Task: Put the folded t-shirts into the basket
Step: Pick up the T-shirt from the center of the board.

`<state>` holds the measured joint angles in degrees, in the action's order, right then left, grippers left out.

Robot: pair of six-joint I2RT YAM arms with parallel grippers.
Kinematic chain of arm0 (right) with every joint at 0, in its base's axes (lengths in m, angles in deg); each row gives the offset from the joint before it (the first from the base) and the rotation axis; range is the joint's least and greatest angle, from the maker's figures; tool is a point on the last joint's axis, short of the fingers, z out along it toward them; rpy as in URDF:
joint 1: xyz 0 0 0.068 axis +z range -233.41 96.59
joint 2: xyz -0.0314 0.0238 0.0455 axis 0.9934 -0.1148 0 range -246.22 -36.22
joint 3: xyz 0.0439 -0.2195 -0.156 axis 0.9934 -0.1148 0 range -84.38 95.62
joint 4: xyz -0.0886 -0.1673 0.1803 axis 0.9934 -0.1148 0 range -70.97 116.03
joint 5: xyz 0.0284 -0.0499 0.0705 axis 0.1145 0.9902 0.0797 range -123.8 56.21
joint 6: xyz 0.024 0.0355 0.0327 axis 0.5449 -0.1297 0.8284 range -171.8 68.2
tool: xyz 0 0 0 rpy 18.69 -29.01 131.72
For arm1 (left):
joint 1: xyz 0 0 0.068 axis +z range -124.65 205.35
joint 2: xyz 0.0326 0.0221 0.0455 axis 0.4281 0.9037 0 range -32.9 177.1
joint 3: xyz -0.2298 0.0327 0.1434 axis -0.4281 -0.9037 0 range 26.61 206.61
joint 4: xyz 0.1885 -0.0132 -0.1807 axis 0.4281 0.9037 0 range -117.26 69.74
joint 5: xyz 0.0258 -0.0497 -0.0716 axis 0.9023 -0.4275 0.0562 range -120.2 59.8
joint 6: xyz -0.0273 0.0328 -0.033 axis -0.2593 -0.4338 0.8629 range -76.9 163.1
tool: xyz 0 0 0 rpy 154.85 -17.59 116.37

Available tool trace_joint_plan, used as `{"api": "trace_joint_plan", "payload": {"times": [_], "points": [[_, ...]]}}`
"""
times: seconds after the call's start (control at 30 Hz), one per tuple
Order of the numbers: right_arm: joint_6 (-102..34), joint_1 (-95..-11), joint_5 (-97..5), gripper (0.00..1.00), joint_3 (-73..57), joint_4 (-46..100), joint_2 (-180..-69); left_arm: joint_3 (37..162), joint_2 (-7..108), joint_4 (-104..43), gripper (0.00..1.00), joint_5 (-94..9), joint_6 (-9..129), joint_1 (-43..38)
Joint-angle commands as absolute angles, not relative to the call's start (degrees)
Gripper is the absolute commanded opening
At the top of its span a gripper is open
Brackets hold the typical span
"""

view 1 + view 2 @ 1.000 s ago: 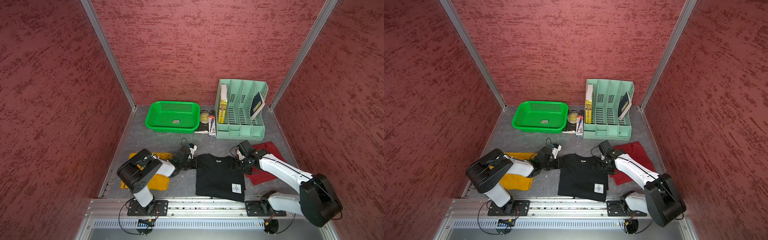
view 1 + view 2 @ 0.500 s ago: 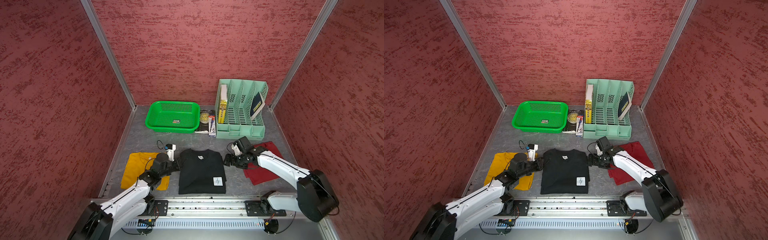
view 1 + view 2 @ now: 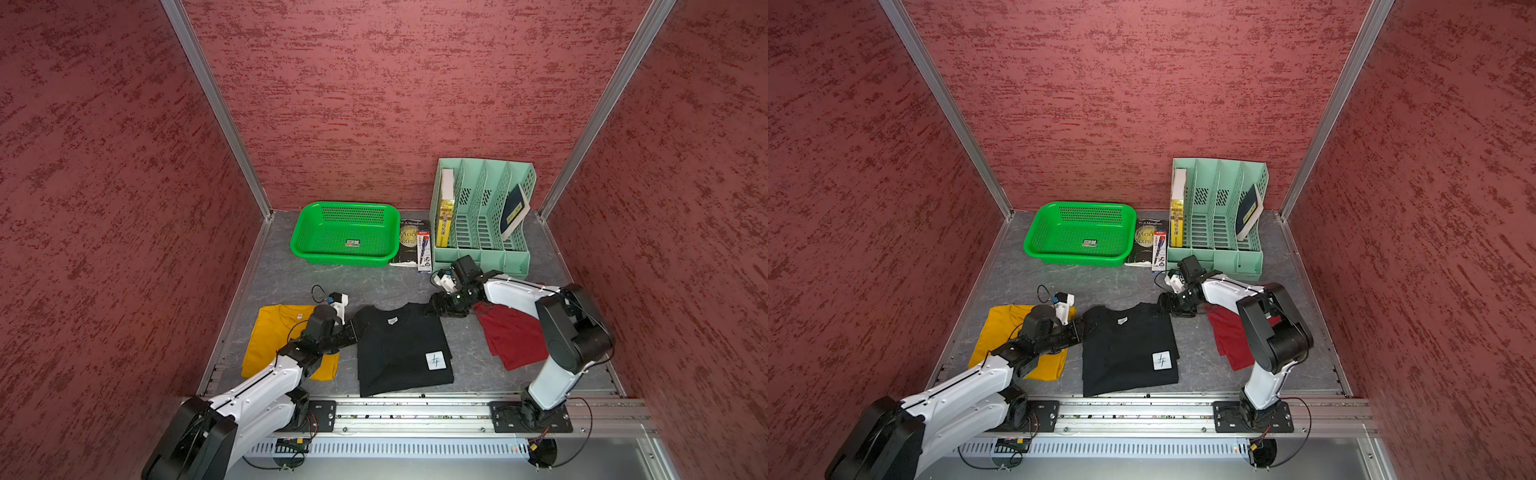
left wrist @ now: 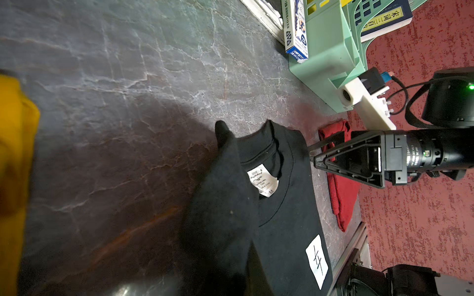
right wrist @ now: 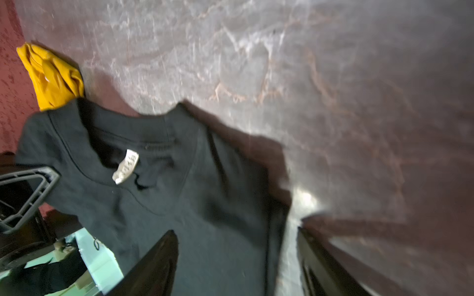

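Gripping the black shirt (image 3: 399, 349) at its collar-side corner nearest the yellow shirt (image 3: 274, 336), the left gripper (image 3: 355, 328) has its fingers pressed together on the cloth. The left wrist view shows that corner pulled up into a peak, which both top views barely hint at.

At the opposite collar corner sits the right gripper (image 3: 430, 309). Only the right wrist view settles its state: the two fingers (image 5: 154, 261) stand spread, with the shirt's edge lying between them, unpinched. The left wrist view shows this gripper (image 4: 311, 156) side-on, its tips at the shirt's corner and the red shirt (image 4: 341, 194) behind it.

The top views alone give the layout. Three shirts lie in a row along the table's (image 3: 291, 282) near edge — yellow, black, red (image 3: 511, 336). The black one's hem reaches the metal rail (image 3: 415, 411). The left arm lies over the yellow shirt, and the right arm crosses the red.

The green basket (image 3: 340, 259) stands at the back wall, well apart from the shirts, with a band of bare grey table between them. A book (image 3: 407, 241) and a pen box (image 3: 424, 249) lie between the basket and the mint file rack (image 3: 482, 257). The right arm's wrist is near the rack's front edge.
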<state>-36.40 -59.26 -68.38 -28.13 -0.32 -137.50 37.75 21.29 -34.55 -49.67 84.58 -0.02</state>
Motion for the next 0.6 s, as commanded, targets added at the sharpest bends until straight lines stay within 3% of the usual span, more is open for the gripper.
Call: {"api": "trace_joint_plan", "payload": {"times": [0.0,0.07,0.2,0.27,0.4,0.57], "points": [[-41.23,-59.61,-74.08,0.62,-27.97,0.66,-141.94,37.39,21.13,-35.96,0.0,-51.64,83.94,1.12],[-41.68,-59.65,-76.82,0.56,-29.08,2.69,-142.4,37.3,20.91,-35.89,0.0,-51.67,84.04,1.81],[-42.63,-59.59,-79.18,0.2,-30.51,6.65,-139.7,36.87,20.99,-36.39,0.0,-52.69,83.98,3.65],[-42.34,-59.67,-80.99,0.08,-31.81,9.89,-137.23,36.73,21.01,-36.78,0.0,-52.98,83.99,4.41],[-40.16,-59.6,-82.97,0.0,-36.62,19.5,-129.63,37.32,20.33,-37.58,0.0,-55.62,83.89,6.26],[-35.44,-59.6,-83.77,0.0,-40.18,29.16,-122.21,37.19,18.33,-42.57,0.0,-57.76,78.17,6.65]]}}
